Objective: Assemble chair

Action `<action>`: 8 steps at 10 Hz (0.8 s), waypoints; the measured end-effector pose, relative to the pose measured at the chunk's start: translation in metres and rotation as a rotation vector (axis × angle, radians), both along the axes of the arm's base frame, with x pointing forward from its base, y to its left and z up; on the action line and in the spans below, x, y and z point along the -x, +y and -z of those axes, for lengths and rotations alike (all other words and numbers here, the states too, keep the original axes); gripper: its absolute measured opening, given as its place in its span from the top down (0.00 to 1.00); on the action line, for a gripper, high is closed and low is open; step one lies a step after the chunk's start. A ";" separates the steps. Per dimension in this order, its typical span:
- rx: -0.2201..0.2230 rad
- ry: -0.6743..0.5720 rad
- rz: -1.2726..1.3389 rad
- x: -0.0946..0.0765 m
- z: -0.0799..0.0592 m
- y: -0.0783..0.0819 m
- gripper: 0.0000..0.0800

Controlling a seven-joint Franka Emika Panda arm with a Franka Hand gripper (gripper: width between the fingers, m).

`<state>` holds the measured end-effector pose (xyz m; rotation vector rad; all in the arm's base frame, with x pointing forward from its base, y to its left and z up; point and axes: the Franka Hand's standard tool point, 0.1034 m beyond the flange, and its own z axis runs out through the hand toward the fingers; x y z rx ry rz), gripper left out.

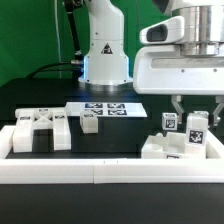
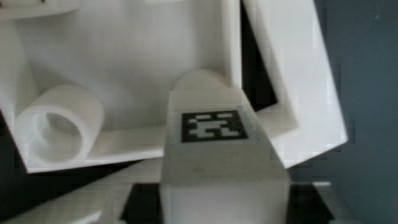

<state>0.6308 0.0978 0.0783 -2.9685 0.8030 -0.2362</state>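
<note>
Nearest the camera runs a long white border rail (image 1: 100,172) along the front edge of the surface (image 1: 60,100). Behind it, at the front right corner, chair parts (image 1: 180,140) stand together. Over them the fingers (image 1: 176,104) are clenched on an upright tagged part (image 2: 215,140). This looks like the screwing-in step. Next it needs screwing further down.

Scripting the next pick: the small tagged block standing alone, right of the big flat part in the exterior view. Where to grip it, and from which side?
Grip the small block across its two side faces, coming straight down from above. It looks boxy and sits apart on the table, with bare surface either side for the fingers. The flat part and the marker board behind both stand clear.
</note>
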 end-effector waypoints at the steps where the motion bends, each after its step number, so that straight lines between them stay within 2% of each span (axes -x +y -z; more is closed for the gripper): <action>1: -0.001 0.002 0.051 0.000 0.000 -0.003 0.64; 3: -0.006 0.012 0.255 0.001 -0.001 -0.017 0.64; 6: 0.000 0.007 0.233 0.001 -0.002 -0.019 0.62; 7: 0.003 0.003 0.196 0.002 -0.006 -0.020 0.40; 8: 0.007 0.004 0.151 0.008 -0.012 -0.022 0.40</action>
